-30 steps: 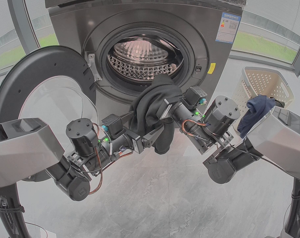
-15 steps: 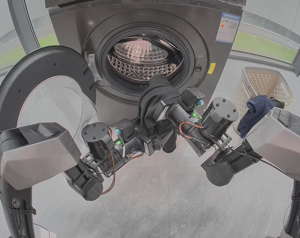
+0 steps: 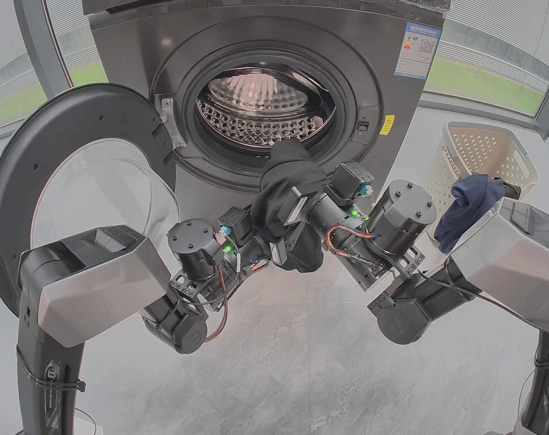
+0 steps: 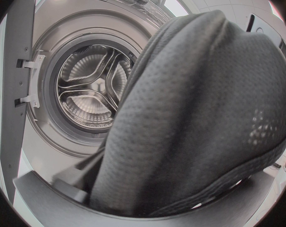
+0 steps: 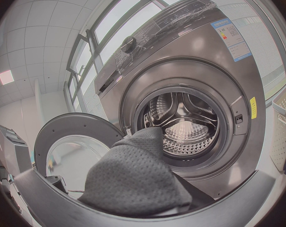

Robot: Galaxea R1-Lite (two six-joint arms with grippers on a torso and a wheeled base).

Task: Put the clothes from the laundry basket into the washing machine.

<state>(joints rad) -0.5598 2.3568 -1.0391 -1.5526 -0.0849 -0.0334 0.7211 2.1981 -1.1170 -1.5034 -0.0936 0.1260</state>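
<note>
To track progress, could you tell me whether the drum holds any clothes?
No, the drum shows bare metal; the black garment hangs outside it.

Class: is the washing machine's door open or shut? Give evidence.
Open: the door stands swung out at the left, and the drum shows uncovered.

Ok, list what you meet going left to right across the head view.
Open washer door → black garment held up at the drum opening → yellow sticker on the machine front → laundry basket.
</note>
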